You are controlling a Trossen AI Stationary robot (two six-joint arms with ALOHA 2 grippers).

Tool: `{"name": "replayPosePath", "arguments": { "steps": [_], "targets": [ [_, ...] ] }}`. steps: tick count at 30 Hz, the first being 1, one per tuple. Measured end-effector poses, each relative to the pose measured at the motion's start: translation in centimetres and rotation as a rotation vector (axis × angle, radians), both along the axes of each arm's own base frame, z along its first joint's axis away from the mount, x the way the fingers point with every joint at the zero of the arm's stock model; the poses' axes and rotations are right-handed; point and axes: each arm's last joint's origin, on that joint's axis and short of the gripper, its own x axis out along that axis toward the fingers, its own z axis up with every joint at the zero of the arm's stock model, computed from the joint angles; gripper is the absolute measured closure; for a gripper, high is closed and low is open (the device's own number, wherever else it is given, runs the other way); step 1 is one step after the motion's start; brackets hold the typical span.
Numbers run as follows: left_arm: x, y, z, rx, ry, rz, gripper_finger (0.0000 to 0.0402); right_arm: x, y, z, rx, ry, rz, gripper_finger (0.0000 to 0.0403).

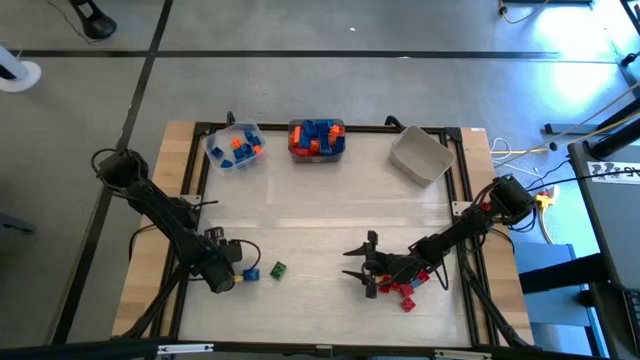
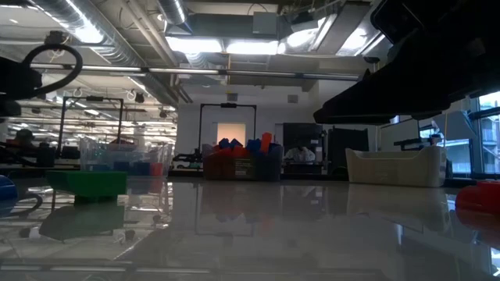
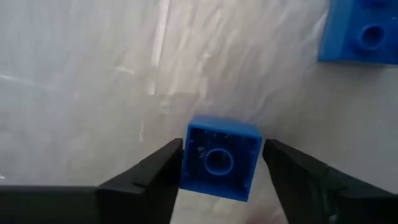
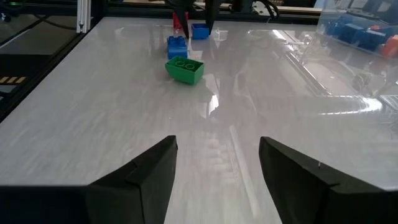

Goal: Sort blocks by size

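High view shows you the table (image 1: 330, 215) with three bins at its far edge: a grey bin (image 1: 420, 155), a middle bin (image 1: 317, 140) heaped with blue and orange blocks, a clear bin (image 1: 235, 147) holding few. Your right gripper (image 1: 362, 262) hovers spread beside red blocks (image 1: 400, 290). Your left gripper (image 3: 221, 165) straddles a blue block (image 3: 219, 158), fingers just beside it, near a green block (image 1: 278, 270).

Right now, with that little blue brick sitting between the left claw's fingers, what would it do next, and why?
Probably close the left gripper on the blue brick: its fingers flank the brick with small gaps either side, so nothing is gripped yet. The right gripper waits open over bare table.
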Motion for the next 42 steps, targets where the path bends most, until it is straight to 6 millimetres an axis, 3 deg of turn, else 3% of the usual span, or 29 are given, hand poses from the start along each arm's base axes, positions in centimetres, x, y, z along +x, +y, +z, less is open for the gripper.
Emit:
{"name": "replayPosePath", "arguments": {
  "steps": [7,14,20,29,42],
  "targets": [
    [0.1,-0.1,0.0,-0.025,0.003,0.009,0.0277,0.0,0.0,0.0,0.0,0.0,0.0,0.0173],
    [1.0,-0.8,2.0,-0.079,-0.086,0.038,0.0278,0.0,0.0,0.0,0.0,-0.001,0.0,0.0173],
    [2.7,0.2,4.8,-0.059,-0.273,0.114,0.0269,0.0,0.0,0.0,0.0,-0.002,-0.002,0.0173],
    [5.1,5.2,7.8,0.08,-0.493,0.335,0.0264,0.0,0.0,0.0,-0.001,-0.002,-0.003,0.0173],
    [6.6,14.8,8.5,0.33,-0.423,0.532,0.026,0.0,0.0,0.0,-0.001,-0.001,-0.003,0.0173]
  ]
}}
